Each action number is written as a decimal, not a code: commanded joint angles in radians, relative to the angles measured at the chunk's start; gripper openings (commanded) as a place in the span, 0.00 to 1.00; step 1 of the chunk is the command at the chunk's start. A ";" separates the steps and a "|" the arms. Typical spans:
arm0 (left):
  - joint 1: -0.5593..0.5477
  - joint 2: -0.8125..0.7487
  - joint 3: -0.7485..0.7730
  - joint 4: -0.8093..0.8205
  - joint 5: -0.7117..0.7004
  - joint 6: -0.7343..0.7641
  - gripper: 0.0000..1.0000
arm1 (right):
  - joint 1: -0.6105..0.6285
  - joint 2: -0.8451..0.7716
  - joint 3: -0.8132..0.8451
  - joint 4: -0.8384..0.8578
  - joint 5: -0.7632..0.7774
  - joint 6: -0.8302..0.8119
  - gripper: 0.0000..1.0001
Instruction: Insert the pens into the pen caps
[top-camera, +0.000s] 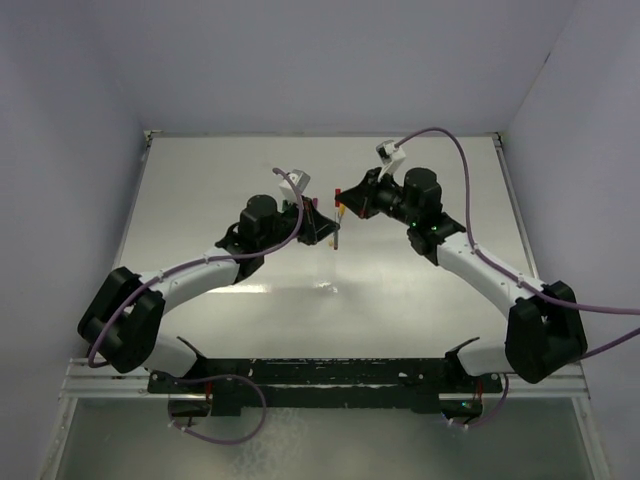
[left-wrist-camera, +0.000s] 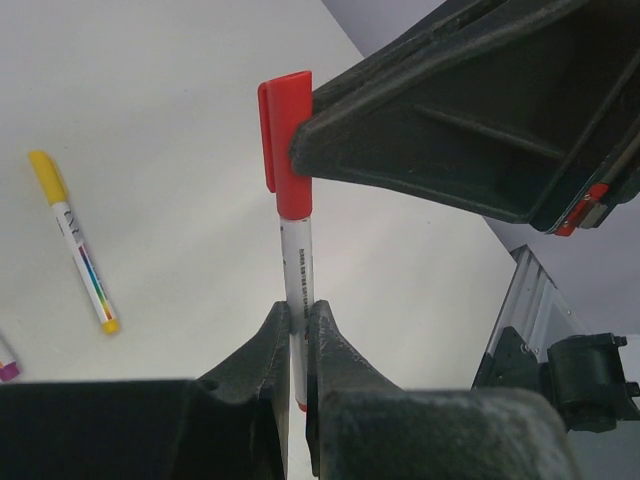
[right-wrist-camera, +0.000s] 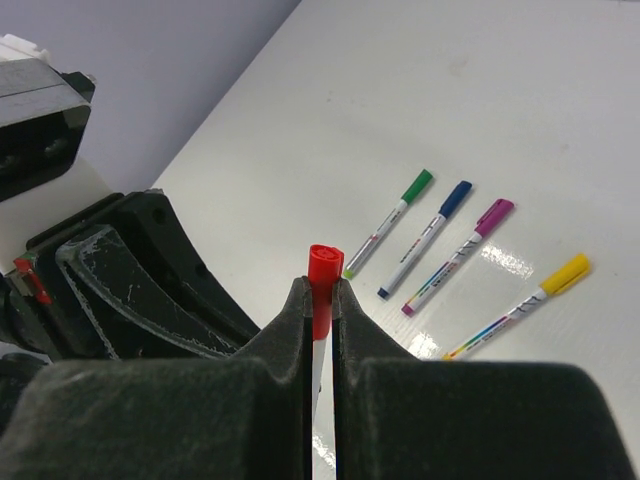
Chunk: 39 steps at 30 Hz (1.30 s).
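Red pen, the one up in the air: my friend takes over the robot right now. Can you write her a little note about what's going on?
Left hand: shut on the red pen, gripping its white barrel above the table.
Right hand: shut on the red cap, which sits over the pen's top end.
Done: green pen, blue pen, magenta pen and yellow pen lie capped side by side on the table.
Left: I can't tell if the red cap is pushed fully home. Probably press it on, then lay the pen down.
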<state>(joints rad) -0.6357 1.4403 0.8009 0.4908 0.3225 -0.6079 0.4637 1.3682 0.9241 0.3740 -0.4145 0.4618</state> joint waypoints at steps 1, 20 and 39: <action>0.045 -0.059 0.163 0.337 -0.100 0.044 0.00 | 0.059 0.066 -0.029 -0.355 -0.041 -0.075 0.00; 0.097 -0.052 0.172 0.220 -0.090 0.066 0.00 | 0.116 0.094 0.051 -0.465 0.159 -0.080 0.00; 0.094 0.227 0.259 -0.223 0.072 0.063 0.00 | 0.115 -0.032 0.337 -0.455 0.678 -0.119 0.29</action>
<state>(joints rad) -0.5400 1.5845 0.9962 0.3626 0.3710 -0.5392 0.5777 1.4185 1.1744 -0.0750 0.0704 0.3721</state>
